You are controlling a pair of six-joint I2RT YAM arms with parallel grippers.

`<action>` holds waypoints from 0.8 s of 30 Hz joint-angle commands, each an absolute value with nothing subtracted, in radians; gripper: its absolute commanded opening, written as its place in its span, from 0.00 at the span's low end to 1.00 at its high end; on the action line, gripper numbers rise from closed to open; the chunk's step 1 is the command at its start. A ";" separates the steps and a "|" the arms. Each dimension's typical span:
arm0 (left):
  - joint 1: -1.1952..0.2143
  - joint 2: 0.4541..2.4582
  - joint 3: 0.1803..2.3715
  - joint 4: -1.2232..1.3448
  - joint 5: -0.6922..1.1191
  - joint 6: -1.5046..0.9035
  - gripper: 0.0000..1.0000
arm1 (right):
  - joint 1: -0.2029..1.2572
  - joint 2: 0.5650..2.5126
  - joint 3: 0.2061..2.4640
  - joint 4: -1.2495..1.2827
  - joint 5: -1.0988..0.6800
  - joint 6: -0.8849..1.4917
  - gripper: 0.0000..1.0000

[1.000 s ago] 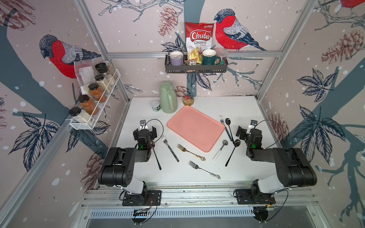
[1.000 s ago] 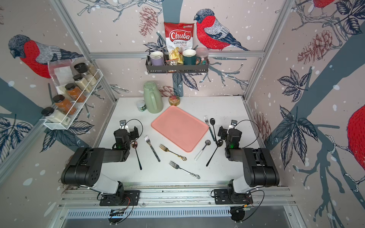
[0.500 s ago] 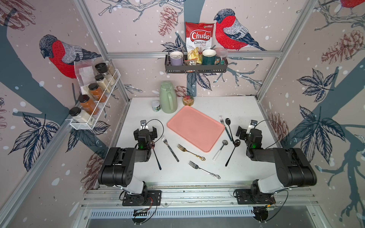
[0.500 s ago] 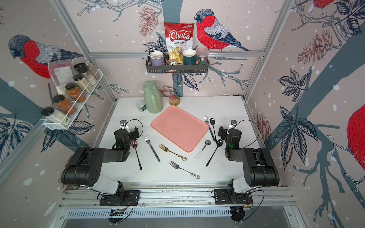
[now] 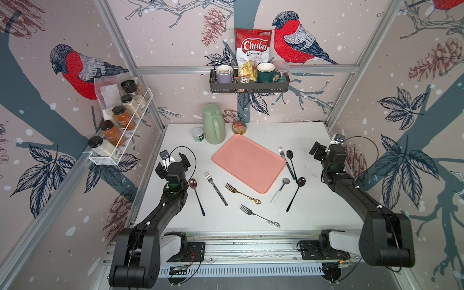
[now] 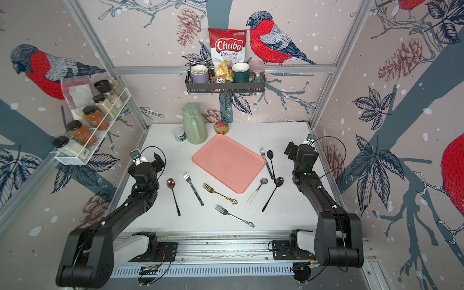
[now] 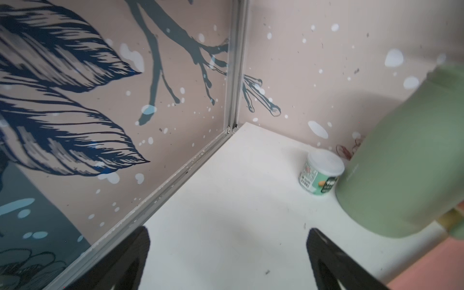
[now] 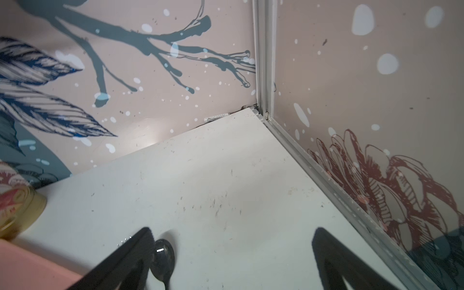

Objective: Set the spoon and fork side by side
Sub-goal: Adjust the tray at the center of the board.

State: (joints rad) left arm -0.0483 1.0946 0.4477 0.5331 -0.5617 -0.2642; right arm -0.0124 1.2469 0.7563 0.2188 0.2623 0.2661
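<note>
1. the left gripper (image 5: 175,157) is held released and empty above the white table (image 5: 316,208). only bare surface is seen between its fingers in the left wrist view.
2. the right gripper (image 5: 326,146) is also spread wide and nothing is grasped. in the right wrist view the bowl of a black spoon (image 8: 163,253) is seen just beside one finger.
3. this black spoon and a slim fork (image 5: 287,163) are already laid side by side, just beside the pink tray (image 5: 248,163).
4. a dark-handled spoon (image 5: 198,199) and a dark-handled fork (image 5: 217,190) are found near the left arm, roughly parallel but apart.
5. a gold fork (image 5: 243,194), a silver fork (image 5: 259,216), a white-handled spoon (image 5: 279,191) and a second black spoon (image 5: 294,195) are scattered in front of the tray.
6. which pair is meant cannot be told.
7. the cutlery is judged light, stiff and slippery, and it lies flat — so it is best pinched across the thin handle, near its middle, with the fingers lowered to the table. a grip on the bowl or the tines would probably slip.
</note>
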 commanded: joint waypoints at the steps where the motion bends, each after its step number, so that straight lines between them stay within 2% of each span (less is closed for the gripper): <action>1: -0.054 1.042 0.510 0.271 -0.568 -0.441 0.98 | -0.050 1.224 0.860 -0.181 0.217 0.501 0.99; 5: -0.073 1.027 0.658 0.008 -0.429 -0.583 0.98 | -0.064 1.211 0.929 -0.365 0.077 0.584 0.99; 10: -0.161 1.058 0.774 -0.159 -0.289 -0.560 0.97 | -0.016 1.157 0.917 -0.467 -0.047 0.612 0.94; 15: -0.302 1.011 0.796 -0.218 -0.264 -0.460 0.96 | 0.199 1.113 0.912 -0.566 0.051 0.640 0.89; 20: -0.375 0.971 0.804 -0.274 -0.159 -0.379 0.94 | 0.423 1.122 0.884 -0.561 0.132 0.720 0.77; 24: -0.444 0.938 0.791 -0.281 -0.087 -0.344 0.91 | 0.584 1.164 0.880 -0.549 0.224 0.784 0.74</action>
State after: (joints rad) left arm -0.4149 0.9508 0.7929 -0.2531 -0.1684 -0.3954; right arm 0.5156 1.1431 0.8833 -0.5430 0.1337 0.7113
